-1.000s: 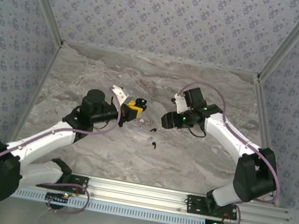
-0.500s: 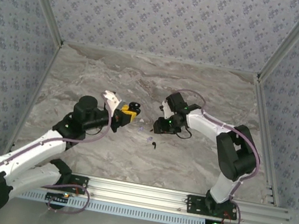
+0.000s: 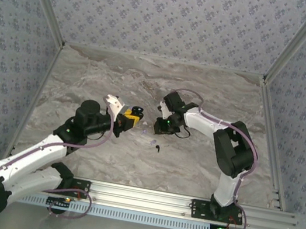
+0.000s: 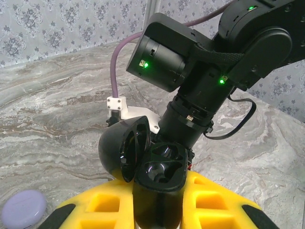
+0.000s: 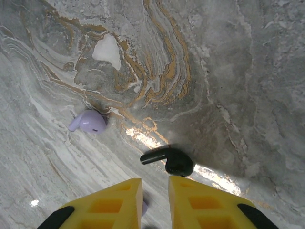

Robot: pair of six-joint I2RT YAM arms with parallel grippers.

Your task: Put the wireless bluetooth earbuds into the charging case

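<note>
My left gripper (image 3: 131,115) (image 4: 159,183) is shut on the black charging case (image 4: 162,164) and holds it upright above the table. Its lid (image 4: 121,148) hangs open to the left, and both wells are bare. My right gripper (image 3: 159,128) (image 5: 155,183) points down at the marble, its yellow fingers (image 5: 109,202) drawn close with a narrow gap. A black earbud (image 5: 171,161) (image 3: 159,149) lies just past the right fingertip. A pale purple earbud (image 5: 88,121) lies further left. A purple sliver (image 5: 144,208) peeks beside the left finger; I cannot tell whether it is gripped.
A pale purple round case (image 4: 24,214) lies on the marble table (image 3: 88,79) low on the left of the held case. The right arm's wrist (image 4: 190,62) looms close behind the black case. Patterned walls close in the back and sides.
The right arm has swung left and down toward the earbuds, close to the left gripper, and its fingers have narrowed. The left arm has shifted slightly, still holding the case.
</note>
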